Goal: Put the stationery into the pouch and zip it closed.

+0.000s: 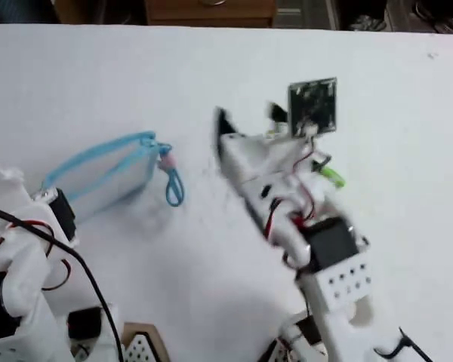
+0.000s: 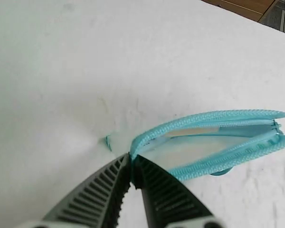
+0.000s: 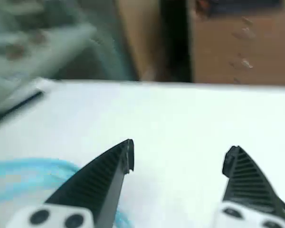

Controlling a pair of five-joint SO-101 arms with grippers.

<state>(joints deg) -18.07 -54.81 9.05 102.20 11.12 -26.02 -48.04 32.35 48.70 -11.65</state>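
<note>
Here ribbed left jaws pinch the translucent pouch (image 2: pixel 213 142).

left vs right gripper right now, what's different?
1. The left gripper is shut on one end of the pouch; the right gripper is open and holds nothing.
2. The left gripper touches the pouch where its open zipper ends; the right gripper stands apart from the pouch, off its other end.
Shared: both have black ribbed fingers.
</note>
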